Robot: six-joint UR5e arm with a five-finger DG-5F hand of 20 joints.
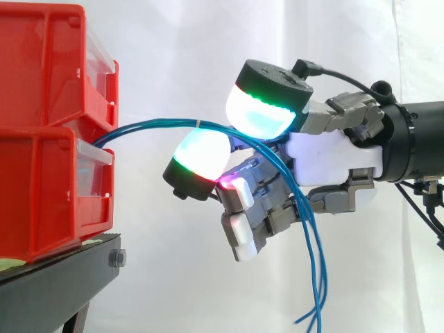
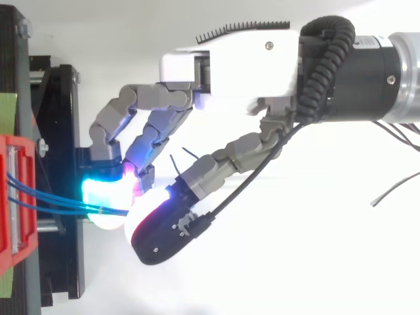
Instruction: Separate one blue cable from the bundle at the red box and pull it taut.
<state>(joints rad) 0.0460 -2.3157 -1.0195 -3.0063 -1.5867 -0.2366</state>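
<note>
A bundle of thin blue cables (image 1: 159,125) comes out from between two stacked red bins (image 1: 41,139) and arcs right in a slack curve. A small pale band ties the bundle near its top. My hand (image 1: 333,156) reaches in from the right with curled fingers. The cables pass between two glowing fingertips (image 1: 263,114), one above and one below, then run down across the curled fingers and hang loose (image 1: 316,291). From above, the blue cables (image 2: 52,200) leave the red bin (image 2: 16,197) and end between the cyan pad and a black-backed pad of my hand (image 2: 230,65).
The bins stand on a black stand (image 1: 62,267) at the left, with a bolt at its corner. A white curtain hangs behind. Open space lies below and to the right of the hand.
</note>
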